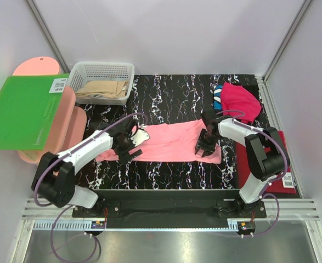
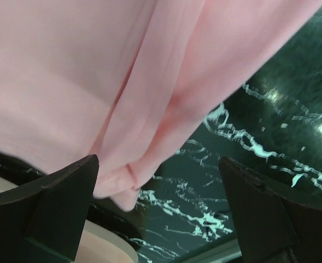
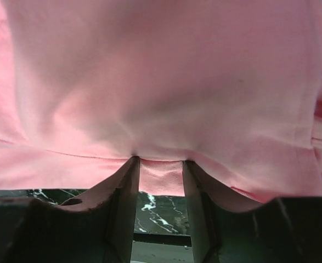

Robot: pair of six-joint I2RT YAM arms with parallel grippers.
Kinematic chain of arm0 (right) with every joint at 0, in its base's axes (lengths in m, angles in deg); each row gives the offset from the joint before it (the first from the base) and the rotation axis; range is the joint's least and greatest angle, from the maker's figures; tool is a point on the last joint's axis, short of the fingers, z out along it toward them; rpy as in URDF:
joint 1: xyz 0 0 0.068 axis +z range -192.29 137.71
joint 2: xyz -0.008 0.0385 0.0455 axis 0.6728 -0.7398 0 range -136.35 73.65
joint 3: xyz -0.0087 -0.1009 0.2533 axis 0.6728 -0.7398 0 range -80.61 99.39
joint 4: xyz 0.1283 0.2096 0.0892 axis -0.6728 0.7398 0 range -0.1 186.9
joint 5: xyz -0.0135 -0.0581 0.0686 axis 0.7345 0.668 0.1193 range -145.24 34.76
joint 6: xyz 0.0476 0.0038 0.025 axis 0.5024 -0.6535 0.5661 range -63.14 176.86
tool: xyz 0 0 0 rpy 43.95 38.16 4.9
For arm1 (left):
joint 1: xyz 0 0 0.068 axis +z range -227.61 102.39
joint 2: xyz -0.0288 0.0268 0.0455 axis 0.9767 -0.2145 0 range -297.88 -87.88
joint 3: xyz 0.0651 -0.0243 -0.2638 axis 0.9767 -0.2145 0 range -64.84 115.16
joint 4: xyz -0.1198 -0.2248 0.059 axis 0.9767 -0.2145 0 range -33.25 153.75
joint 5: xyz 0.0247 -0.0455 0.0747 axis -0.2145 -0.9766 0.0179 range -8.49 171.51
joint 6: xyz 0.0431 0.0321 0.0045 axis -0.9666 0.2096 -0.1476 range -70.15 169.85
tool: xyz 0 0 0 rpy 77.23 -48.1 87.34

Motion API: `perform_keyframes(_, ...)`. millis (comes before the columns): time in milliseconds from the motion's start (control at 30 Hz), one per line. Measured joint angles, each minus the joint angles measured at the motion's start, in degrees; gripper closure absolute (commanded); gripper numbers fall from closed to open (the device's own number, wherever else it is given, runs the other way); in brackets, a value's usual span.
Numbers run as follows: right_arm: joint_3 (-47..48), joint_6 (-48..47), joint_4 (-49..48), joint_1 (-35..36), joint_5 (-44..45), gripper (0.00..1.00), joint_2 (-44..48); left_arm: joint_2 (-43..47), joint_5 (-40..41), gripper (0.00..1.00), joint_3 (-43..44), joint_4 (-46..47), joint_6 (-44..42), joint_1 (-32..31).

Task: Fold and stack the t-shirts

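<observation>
Marbled table [image 1: 166, 175], pink t-shirt [image 3: 161, 82] edge inside right end effector [image 3: 159, 162]

My gripper [image 2: 158, 164] stood wide open, its two dark fingers [image 2: 56, 203] far apart at the lower corners of my view. Ahead of them and above lay the salmon-pink t-shirt [image 2: 95, 71], filling most of what I saw, with long soft folds running down toward me. Its folded lower corner came down between my fingers, close beside the one on the left of my view; I could not tell whether it touched. Nothing was pinched. The finger on the right of my view was well clear of the cloth, over the black marbled table [image 2: 270, 120]. A pale peach edge [image 2: 103, 249] showed beneath the other finger.
</observation>
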Motion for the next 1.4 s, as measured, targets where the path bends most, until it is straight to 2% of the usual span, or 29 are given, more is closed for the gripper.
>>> perform_keyframes(200, 0.5, -1.5, 1.7, -3.6, 1.1, 0.57, -0.3, 6.4, 1.4, 0.01, -4.9, -0.9, -3.0, 4.3)
perform_keyframes(533, 2.1, -3.3, 3.6, -3.8, 1.7, 0.63, -1.6, 6.0, 1.5, 0.04, -5.9, -1.1, -7.6, 13.9)
perform_keyframes(767, 1.6, -3.8, 3.6, -3.8, 2.7, 0.69, -1.1, 3.5, 1.1, 0.25, -5.7, -0.5, -9.4, 17.5)
perform_keyframes(833, 1.4, -4.0, 3.6, -3.8, 3.0, 0.71, -0.9, 2.6, 1.0, 0.35, -5.7, -0.1, -9.4, 17.5)
perform_keyframes(1133, 1.0, -4.3, 3.4, -3.8, 3.3, 0.73, -0.5, -0.4, -0.3, 0.43, -4.5, 1.3, -8.8, 17.5)
perform_keyframes(1267, 0.9, -4.3, 3.3, -3.8, 3.4, 0.74, -0.4, -1.0, -0.7, 0.62, -4.2, 1.7, -8.5, 17.5)
perform_keyframes(1400, 0.8, -4.4, 3.3, -3.8, 3.5, 0.75, -0.3, -1.7, -1.1, 0.65, -4.2, 1.7, -8.4, 17.5)
